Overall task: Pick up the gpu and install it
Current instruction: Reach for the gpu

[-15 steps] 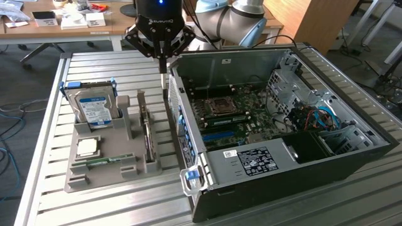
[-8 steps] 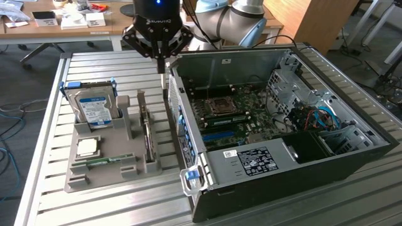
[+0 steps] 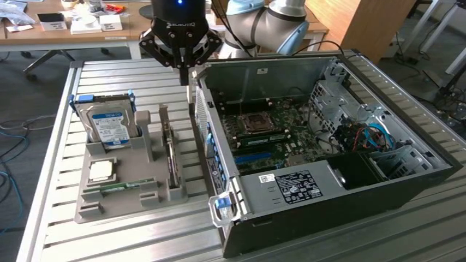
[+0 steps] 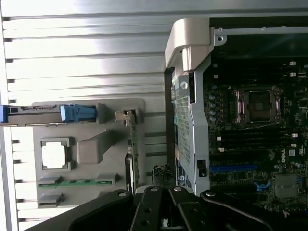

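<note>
The pincer (image 3: 186, 79) hangs closed and empty, so the pick-up is not yet made. The gpu (image 3: 169, 146) stands on edge in the grey tray (image 3: 109, 210), below the pincer and slightly aside. A grasp likely calls for jaws spread and aligned along the card's upper edge.

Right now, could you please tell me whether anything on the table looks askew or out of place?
Nothing stands out. The gpu stands on edge in the grey holder, the hard drive upright nearby, and the open computer case lies flat on the table. The shut gripper hangs above the gap between holder and case.
</note>
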You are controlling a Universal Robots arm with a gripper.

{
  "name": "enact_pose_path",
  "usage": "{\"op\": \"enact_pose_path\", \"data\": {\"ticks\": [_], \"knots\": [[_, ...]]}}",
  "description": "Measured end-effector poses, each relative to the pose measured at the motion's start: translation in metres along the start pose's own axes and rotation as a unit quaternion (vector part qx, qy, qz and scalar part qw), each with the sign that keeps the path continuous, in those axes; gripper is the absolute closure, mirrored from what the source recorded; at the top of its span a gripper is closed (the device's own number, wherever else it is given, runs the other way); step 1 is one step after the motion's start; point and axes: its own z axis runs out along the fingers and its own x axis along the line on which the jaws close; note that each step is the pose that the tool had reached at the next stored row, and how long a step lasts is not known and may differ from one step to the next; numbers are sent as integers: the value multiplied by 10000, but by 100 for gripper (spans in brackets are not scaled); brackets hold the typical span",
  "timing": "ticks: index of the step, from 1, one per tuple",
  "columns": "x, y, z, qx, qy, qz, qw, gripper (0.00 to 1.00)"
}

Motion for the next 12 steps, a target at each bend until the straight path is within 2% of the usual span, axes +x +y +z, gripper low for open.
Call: {"op": "enact_pose_path", "data": {"ticks": [12], "knots": [[107,-8,-3,0,-1,0,10000,89]]}}
